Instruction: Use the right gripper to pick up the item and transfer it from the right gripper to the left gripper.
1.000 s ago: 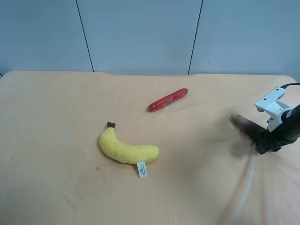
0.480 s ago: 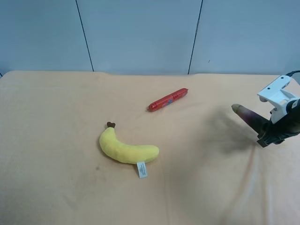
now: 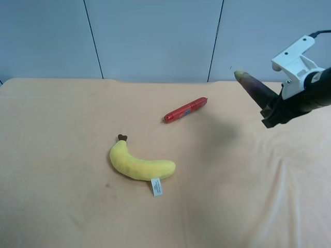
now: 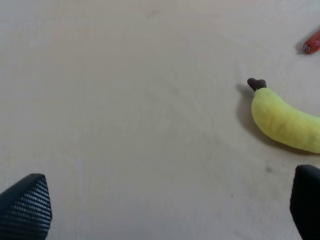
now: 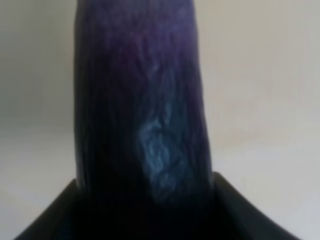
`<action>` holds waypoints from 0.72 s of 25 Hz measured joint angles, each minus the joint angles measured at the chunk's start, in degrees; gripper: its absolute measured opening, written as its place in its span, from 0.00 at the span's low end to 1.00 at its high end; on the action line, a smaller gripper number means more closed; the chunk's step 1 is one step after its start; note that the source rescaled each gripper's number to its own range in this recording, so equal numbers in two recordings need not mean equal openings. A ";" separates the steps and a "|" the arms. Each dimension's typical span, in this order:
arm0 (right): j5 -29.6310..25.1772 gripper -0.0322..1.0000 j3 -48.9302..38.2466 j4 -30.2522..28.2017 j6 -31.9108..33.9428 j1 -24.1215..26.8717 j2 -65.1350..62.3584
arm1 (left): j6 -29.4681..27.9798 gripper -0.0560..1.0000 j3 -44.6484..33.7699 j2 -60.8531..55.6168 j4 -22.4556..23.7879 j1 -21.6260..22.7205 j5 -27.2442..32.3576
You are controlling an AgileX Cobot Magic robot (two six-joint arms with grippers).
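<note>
Right fingers [image 5: 47,220] gripping eggplant [image 3: 254,86], axis slanted, tip up toward exterior view's left, left fingers [image 4: 25,207] wide

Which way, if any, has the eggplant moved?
Yes. The eggplant rose and shifted left in the high view, toward the red sausage, its tip now above the table's far edge.

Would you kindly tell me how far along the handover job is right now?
Done: the right gripper is shut on the long dark purple eggplant, lifted off the tan table. In hand: holding it in the air, tip pointing upward. Left: the handover; the left gripper hangs open and empty over the table near the yellow plush banana, not at the eggplant.
</note>
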State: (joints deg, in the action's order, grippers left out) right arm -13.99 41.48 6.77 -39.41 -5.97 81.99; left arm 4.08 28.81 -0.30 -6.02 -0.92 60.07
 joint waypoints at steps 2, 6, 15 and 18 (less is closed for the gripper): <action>0.11 0.04 1.81 1.06 -0.06 -2.98 0.00 | 0.00 1.00 0.00 0.00 0.00 0.00 0.00; 1.30 0.04 5.28 1.54 -0.33 -8.02 0.00 | 0.00 1.00 0.00 0.00 0.00 0.00 0.00; 9.80 0.04 7.42 2.14 -0.33 -16.85 0.00 | 0.00 1.00 0.00 0.00 0.00 0.00 0.00; 13.99 0.04 7.42 2.16 -0.33 -19.01 0.00 | 0.00 1.00 0.00 0.00 0.00 0.00 0.00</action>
State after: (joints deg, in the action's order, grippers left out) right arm 0.00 48.90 8.93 -39.74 -24.98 81.99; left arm 4.08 28.81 -0.30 -6.02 -0.92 60.07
